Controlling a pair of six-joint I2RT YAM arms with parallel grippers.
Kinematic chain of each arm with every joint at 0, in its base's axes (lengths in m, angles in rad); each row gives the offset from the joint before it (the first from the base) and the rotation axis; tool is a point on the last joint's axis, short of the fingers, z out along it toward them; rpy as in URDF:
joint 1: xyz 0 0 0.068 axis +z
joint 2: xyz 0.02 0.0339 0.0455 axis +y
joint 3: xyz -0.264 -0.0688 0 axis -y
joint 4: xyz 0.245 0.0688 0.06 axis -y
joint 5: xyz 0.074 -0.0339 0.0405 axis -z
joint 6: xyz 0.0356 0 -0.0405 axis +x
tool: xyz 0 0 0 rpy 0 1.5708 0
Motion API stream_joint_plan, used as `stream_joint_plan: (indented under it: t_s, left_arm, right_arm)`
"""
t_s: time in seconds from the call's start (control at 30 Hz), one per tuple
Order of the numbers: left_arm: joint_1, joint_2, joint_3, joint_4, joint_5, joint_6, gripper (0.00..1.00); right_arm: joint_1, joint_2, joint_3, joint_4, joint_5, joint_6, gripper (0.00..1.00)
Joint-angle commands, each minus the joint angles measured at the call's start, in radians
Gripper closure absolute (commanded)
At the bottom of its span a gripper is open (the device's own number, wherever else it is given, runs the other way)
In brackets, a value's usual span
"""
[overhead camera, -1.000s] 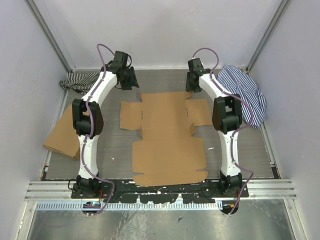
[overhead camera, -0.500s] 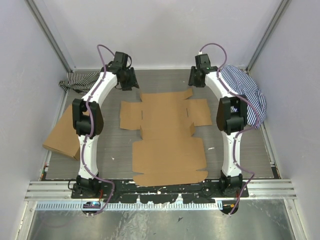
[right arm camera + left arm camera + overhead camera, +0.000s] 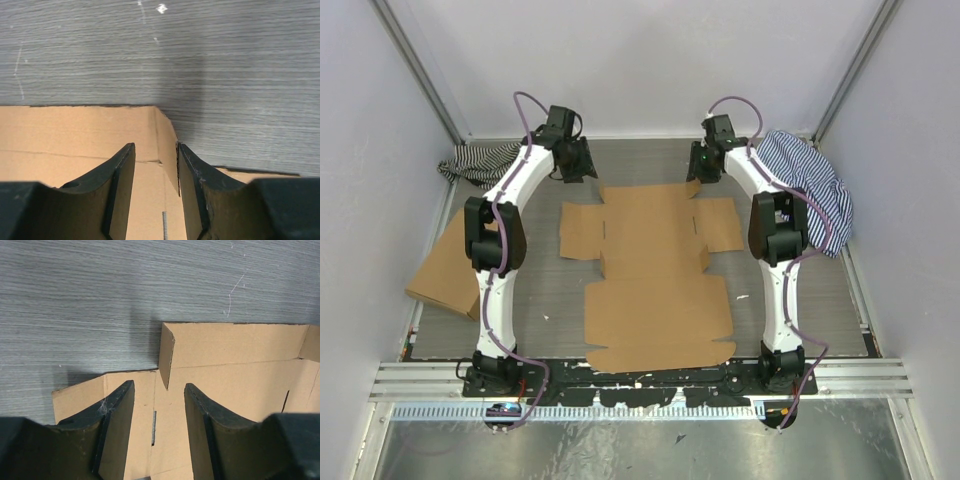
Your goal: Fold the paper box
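While the paper box (image 3: 655,270) lies flat, long axis near-to-far, the left claw (image 3: 578,162) and right claw (image 3: 700,166) hang released at its 2 far corners.

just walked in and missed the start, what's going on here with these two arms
The fold has barely begun: a flat brown die-cut cardboard sheet lies almost fully unfolded on the grey table. The robot's left gripper hangs open at the sheet's far left corner, just short of a small raised tab. The right gripper straddles the matching tab at the far right corner, jaws apart, apparently not clamped.
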Motion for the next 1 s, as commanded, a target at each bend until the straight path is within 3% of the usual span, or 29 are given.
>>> stream_joint_plan:
  t_s: [0.0, 0.63, 0.97]
  left_arm:
    - [0.005, -0.026, -0.014, 0.023, 0.014, -0.002, 0.49]
    - [0.005, -0.05, -0.063, 0.036, 0.015, 0.001, 0.49]
    - [0.005, -0.072, -0.07, 0.036, 0.015, -0.002, 0.49]
  right_arm:
    - [0.03, -0.018, 0.06, 0.035, -0.06, -0.026, 0.55]
    - [0.068, 0.164, 0.141, -0.019, -0.006, -0.003, 0.55]
    - [0.073, 0.021, 0.091, 0.003, 0.107, -0.007, 0.53]
